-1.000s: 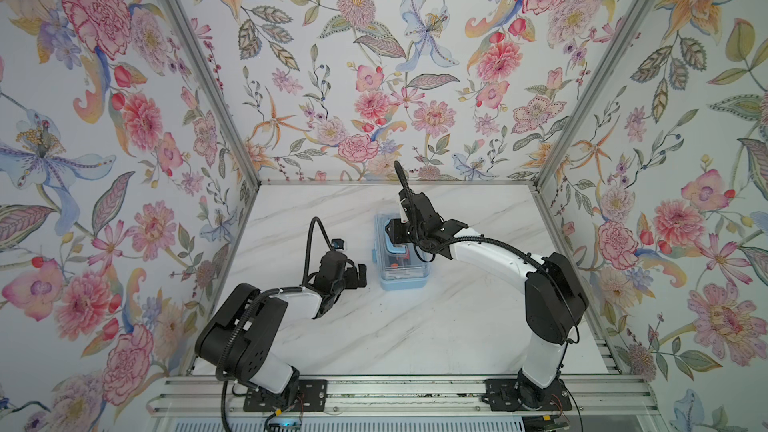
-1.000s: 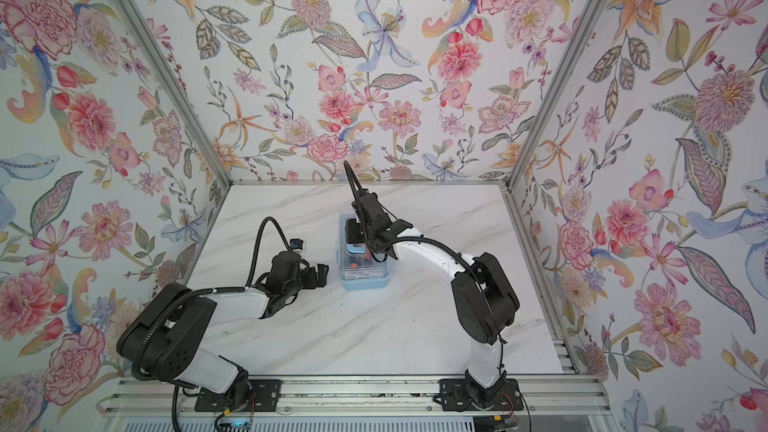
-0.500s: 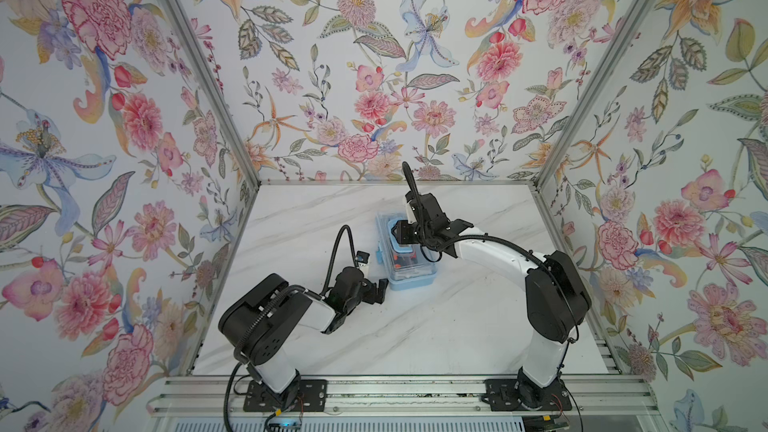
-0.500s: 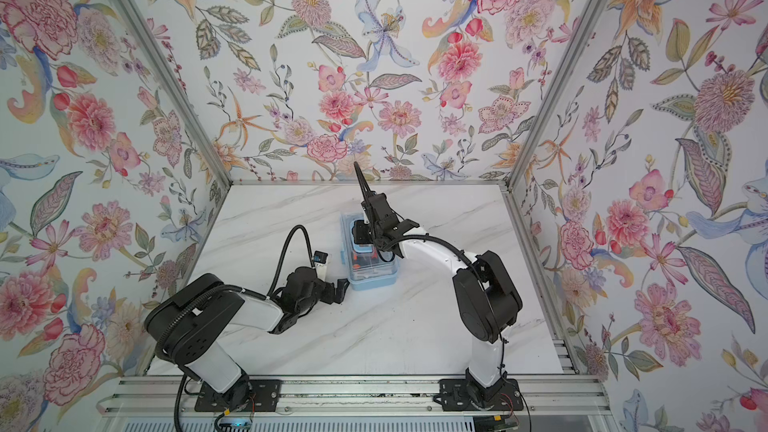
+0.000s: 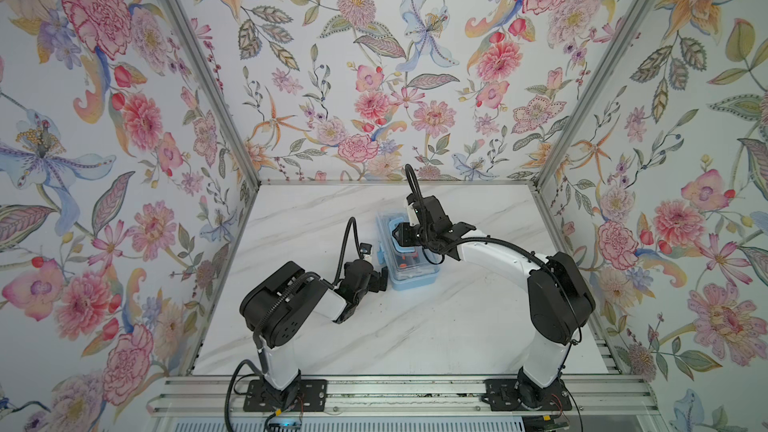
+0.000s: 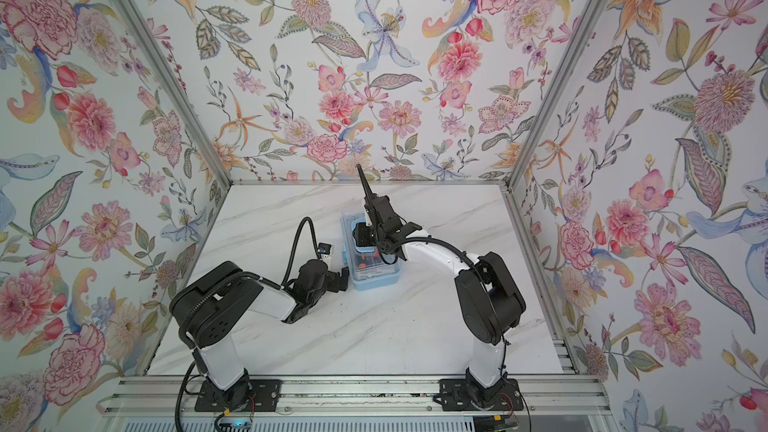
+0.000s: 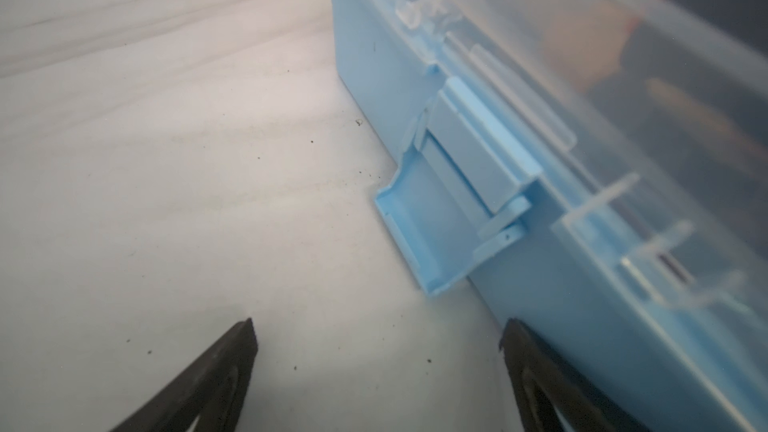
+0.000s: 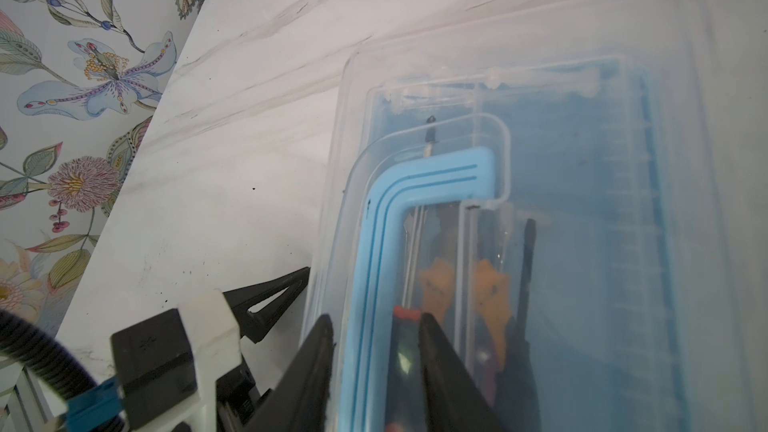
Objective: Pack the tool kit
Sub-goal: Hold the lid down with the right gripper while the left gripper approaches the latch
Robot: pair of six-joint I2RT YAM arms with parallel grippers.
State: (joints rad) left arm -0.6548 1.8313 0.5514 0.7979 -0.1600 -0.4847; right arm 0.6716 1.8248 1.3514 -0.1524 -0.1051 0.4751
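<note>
Low left gripper [image 7: 379,321], jaws spread wide; right gripper [image 8: 376,317] tilted down, jaws narrowed.

Twin high top views over table [image 5: 415,326]; wrist views close on toolbox [image 7: 374,56].

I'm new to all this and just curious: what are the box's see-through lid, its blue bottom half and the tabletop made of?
Lid: likely clear plastic, glossy; tools show through it. Blue bottom half: seemingly moulded plastic, matt, with a hinged latch. Tabletop: marble-look, smooth white with grey veins; real stone or laminate, can't tell.
</note>
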